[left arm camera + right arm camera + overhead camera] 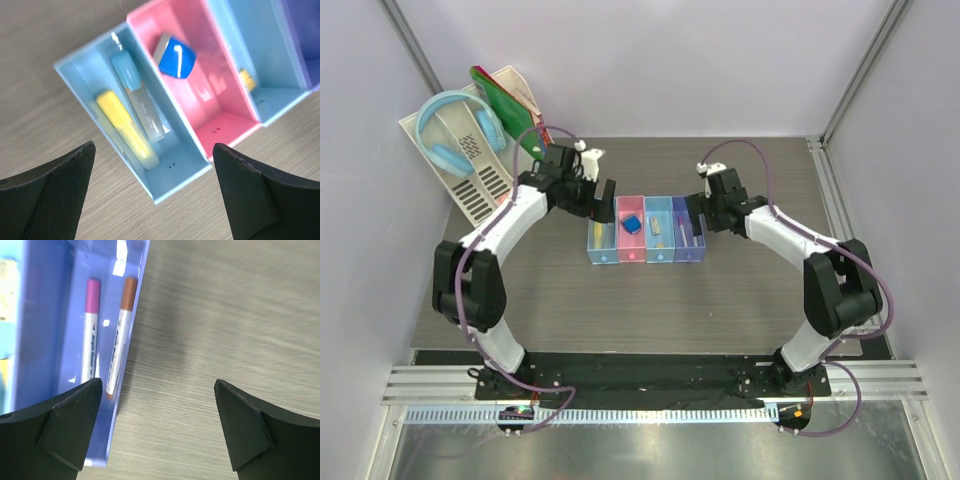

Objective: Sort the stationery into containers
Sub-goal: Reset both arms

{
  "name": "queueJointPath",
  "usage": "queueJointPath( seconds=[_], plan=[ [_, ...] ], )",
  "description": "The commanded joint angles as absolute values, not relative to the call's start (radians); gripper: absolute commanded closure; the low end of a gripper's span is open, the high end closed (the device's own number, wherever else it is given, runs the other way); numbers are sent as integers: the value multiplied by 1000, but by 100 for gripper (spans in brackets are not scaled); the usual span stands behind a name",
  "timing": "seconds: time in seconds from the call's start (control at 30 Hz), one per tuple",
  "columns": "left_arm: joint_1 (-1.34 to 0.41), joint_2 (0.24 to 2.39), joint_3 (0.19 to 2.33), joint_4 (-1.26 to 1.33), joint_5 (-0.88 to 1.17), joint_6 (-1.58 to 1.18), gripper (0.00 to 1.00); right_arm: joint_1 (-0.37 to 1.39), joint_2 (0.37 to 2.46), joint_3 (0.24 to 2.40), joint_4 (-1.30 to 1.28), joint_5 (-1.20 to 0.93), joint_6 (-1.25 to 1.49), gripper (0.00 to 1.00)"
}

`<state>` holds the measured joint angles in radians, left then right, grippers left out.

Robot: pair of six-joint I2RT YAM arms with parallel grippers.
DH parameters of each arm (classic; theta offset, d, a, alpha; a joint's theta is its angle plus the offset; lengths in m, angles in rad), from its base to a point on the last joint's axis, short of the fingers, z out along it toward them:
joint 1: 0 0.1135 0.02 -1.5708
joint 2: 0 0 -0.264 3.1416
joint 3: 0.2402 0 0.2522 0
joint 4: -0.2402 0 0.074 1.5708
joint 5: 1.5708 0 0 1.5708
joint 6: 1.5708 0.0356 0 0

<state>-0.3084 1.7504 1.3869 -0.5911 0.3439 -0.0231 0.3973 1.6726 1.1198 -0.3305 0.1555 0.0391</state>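
Altogether four joined plastic bins (631, 255) stand in one row at the middle of the table (750, 300): from left to right a light blue bin (175, 167), a pink bin (220, 100), a second light blue bin (272, 97) and a purple bin (45, 315). The leftmost holds two things side by side, one yellow stick (125, 127) and one clear tube with a light blue cap (142, 107); the tube's print is too blurred to read. One blue square eraser (176, 59) lies in the pink bin, and one small yellow piece (246, 79) shows in the bin to its right. Two white markers lie parallel in the purple bin, one magenta-capped marker (91, 340) and one brown-capped marker (122, 335); each barrel seems to read "Acrylic Marker". The left gripper (154, 147) hangs over the leftmost bin's far end, fingers spread wide, holding nothing. The right gripper (157, 382) hangs over the purple bin's right edge, one finger above the bin, equally wide and empty. At the far left, one white slotted rack (480, 190) carries one pair of blue headphones (440, 157), with one green folder (503, 98) and one red folder (476, 72) behind it.
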Motion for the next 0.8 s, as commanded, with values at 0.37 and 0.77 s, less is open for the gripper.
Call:
queueJointPath(
  seconds=[0.37,0.77],
  plan=[
    [-72,1168,1194,-643,380,18,0,380,1086,1089,-511,-109,-129,0],
    [-28,859,1015,-647,350,58,0,365,853,959,-520,-247,-123,1]
  ],
)
